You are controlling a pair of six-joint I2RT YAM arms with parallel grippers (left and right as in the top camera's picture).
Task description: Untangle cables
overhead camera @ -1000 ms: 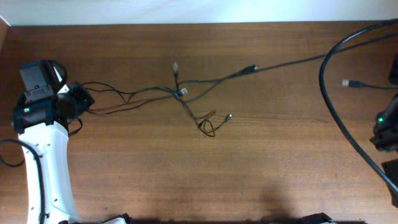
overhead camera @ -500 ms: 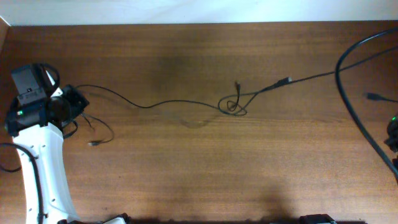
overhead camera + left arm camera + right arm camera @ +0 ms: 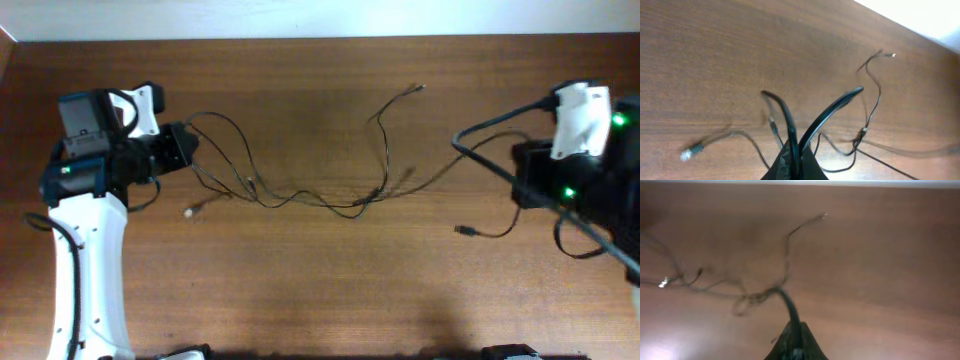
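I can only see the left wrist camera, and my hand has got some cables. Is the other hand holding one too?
Observer: Yes, the right hand is shut on a cable.
Operator: Where is that arm?
Observer: The right arm is at the right edge of the table, and the cables spread across the middle toward it.
Operator: Are there any loose ends I can't see?
Observer: One plug hangs in the air from the right hand.
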